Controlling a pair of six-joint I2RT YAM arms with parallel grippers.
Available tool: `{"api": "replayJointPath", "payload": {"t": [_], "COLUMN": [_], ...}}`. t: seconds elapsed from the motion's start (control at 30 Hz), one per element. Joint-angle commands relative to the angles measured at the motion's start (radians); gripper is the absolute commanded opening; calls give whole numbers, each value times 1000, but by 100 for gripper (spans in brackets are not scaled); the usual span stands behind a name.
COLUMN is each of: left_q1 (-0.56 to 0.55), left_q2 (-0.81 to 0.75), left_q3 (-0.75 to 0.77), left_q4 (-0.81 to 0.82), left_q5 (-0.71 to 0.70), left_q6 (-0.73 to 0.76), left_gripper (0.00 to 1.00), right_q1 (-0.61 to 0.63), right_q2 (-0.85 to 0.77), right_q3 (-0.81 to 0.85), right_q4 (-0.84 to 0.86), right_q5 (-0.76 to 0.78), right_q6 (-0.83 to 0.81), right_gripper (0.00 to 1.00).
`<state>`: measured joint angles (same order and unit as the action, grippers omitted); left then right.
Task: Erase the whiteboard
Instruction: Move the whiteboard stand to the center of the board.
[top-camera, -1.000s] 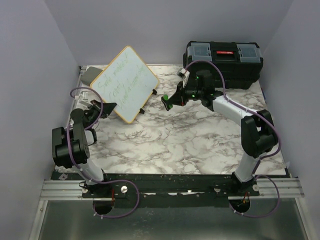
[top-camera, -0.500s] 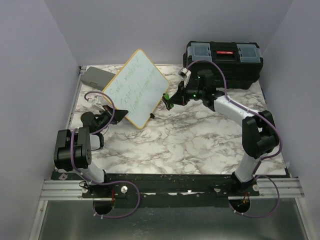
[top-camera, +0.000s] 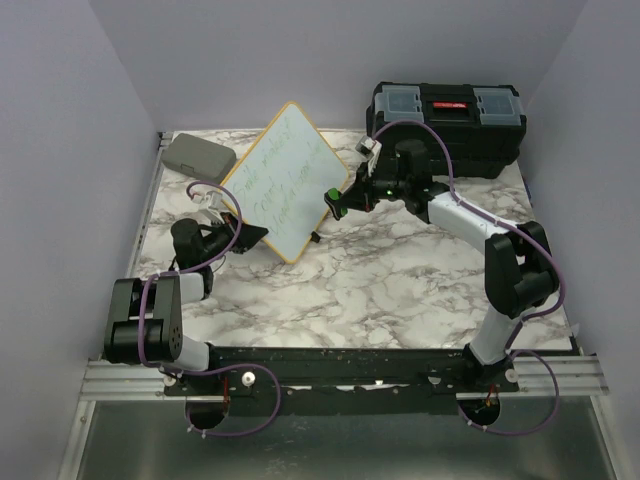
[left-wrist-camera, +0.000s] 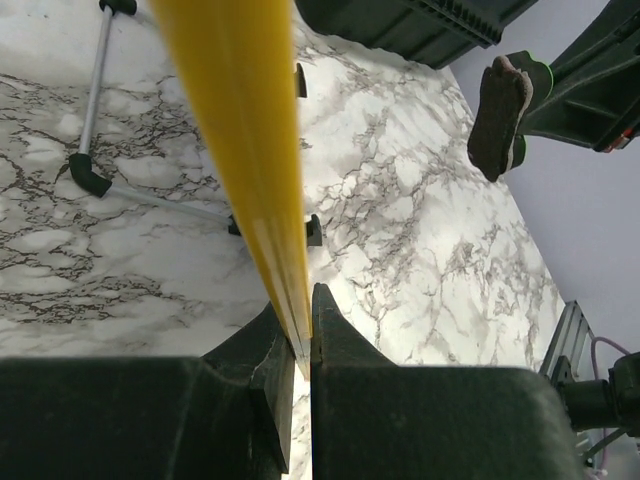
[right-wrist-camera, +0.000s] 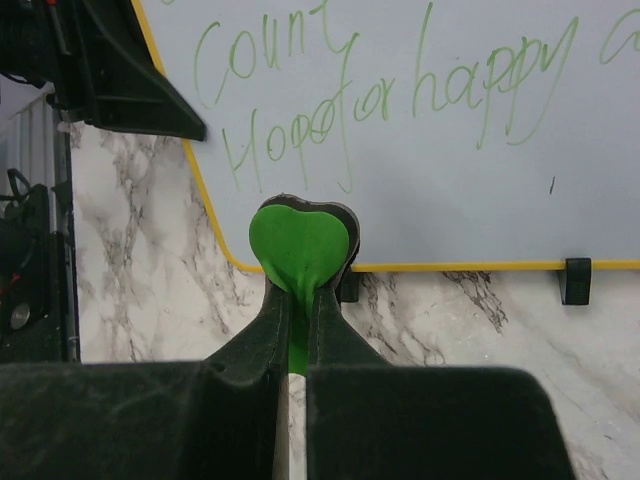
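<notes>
The left tool (top-camera: 243, 238), clamped on the whiteboard (top-camera: 290, 175) edge, has swung it toward three o'clock, near the eraser (right-wrist-camera: 300, 245) pinched in the right tool (top-camera: 338, 203); the writing (right-wrist-camera: 400, 90) is intact, so wiping looks to be next.

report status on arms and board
Left gripper shut on whiteboard edge. Right gripper shut on green eraser, facing the whiteboard. Green writing not yet wiped. Nothing between eraser and whiteboard.
</notes>
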<state>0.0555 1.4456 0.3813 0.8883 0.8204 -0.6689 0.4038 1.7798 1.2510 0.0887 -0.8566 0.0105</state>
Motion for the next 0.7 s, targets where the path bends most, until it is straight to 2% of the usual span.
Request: {"api": "replayJointPath", "payload": {"t": [0.0,0.37,0.5,0.67], "left_q1": [-52,-92,-99,-128], "left_q2": [17,-33,-63,-81], "left_q3": [-25,-43,-42,-56], "left_q4": [-89,-114,-215,-251], "left_q5": [97,117,103,90], "left_q6": [28,22,60,62], "left_gripper": [0,0,0,0], "right_q1": [5,36,36,36], "right_q2": [-19,10,5,-3], "right_q3": [-10,29,6,-7], "right_q4": [34,98,115,128], "right_q5": [-29,-14,-10,-14], "right_q6": [-80,-91,-90,-81], "right_gripper": [3,3,3,3]}}
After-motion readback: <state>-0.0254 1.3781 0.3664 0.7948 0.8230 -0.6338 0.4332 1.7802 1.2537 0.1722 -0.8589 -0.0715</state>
